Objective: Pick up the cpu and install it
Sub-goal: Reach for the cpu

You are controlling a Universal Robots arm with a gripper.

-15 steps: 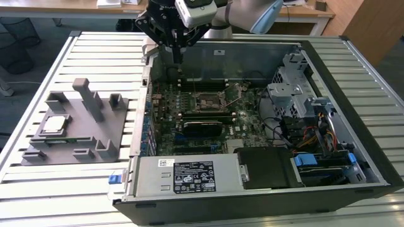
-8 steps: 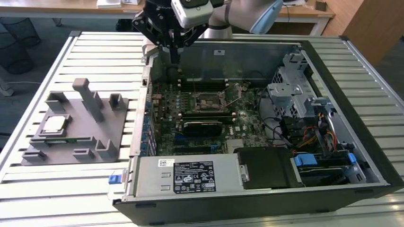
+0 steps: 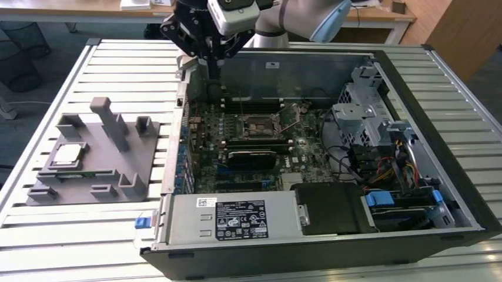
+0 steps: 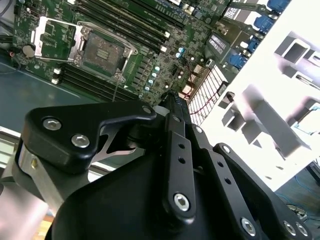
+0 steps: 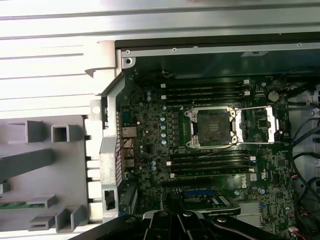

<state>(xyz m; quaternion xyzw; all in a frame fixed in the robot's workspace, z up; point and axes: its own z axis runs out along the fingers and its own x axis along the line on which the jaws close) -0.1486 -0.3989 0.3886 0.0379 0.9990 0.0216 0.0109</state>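
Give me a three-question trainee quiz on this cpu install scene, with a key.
1. Fill in: the cpu rests on the grey ___ outside the computer case.
2. True or false: the motherboard socket is empty, its cover swung open.
3. In the exterior view the gripper hangs over: A the cpu; B the case's far corner on the exterior view's left; C the power supply.
Key: 1 fixture; 2 true; 3 B.
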